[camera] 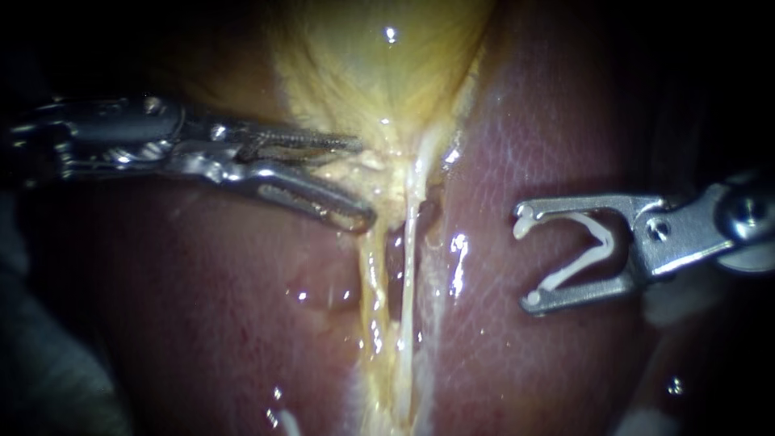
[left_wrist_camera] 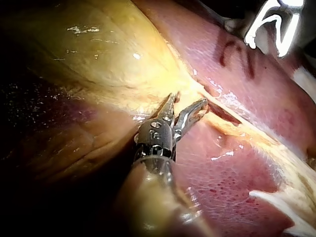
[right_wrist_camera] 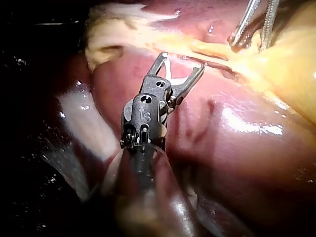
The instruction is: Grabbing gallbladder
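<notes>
The yellow gallbladder (camera: 379,64) narrows downward between the liver's lobes. My left instrument (camera: 363,182) reaches in from the left, its jaws open around the pale yellow tissue at the gallbladder's neck (camera: 355,165). A gap shows on both sides of that tissue. In the left wrist view the left instrument (left_wrist_camera: 185,109) has its tips at the edge of the gallbladder (left_wrist_camera: 108,54). My right instrument (camera: 527,256) hovers apart over the right lobe, jaws wide and carrying a white clip (camera: 581,250). The right wrist view shows this instrument (right_wrist_camera: 182,61) and its clip (right_wrist_camera: 170,74) above the liver.
Red liver (camera: 533,121) lies on both sides of the cleft. Two pale strands (camera: 412,242) run down from the neck, with a dark slit between them. My left instrument (right_wrist_camera: 247,29) shows ahead of the right one in the right wrist view.
</notes>
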Available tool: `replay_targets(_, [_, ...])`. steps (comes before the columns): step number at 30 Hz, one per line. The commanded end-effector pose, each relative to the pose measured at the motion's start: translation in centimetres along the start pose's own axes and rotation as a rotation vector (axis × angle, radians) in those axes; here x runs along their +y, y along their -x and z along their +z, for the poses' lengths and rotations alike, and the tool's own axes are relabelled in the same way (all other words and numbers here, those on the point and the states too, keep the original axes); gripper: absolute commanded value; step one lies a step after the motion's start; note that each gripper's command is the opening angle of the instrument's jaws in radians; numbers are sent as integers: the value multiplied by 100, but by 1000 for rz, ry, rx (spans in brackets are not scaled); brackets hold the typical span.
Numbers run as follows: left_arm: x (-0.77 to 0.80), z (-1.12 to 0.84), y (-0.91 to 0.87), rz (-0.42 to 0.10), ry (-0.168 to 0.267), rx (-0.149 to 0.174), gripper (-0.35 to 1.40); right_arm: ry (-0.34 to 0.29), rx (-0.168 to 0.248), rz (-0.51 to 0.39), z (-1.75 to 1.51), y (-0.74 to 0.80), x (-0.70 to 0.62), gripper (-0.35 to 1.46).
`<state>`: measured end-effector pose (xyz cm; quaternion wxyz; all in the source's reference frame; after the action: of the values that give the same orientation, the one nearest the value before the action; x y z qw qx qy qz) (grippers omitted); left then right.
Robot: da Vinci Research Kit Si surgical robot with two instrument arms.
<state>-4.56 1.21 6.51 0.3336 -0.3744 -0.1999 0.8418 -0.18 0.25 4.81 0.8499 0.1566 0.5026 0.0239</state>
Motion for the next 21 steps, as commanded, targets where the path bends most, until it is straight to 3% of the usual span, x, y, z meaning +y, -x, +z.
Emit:
replay_targets(1, [-3,1,1,-4,0,-1,22,0,0,0,0,0,0,48])
replay_targets(7, [-11,0,3,-25,6,-3,-1,0,0,0,1,0,0,48])
replay_targets(14, [-13,-4,5,-53,9,-3,-11,1,0,1,1,0,0,48])
replay_targets(18, [-13,-8,4,-71,12,-4,-35,1,0,1,1,0,0,48])
replay_targets(21, [-11,-15,0,-108,10,-3,-35,1,0,0,1,0,0,48])
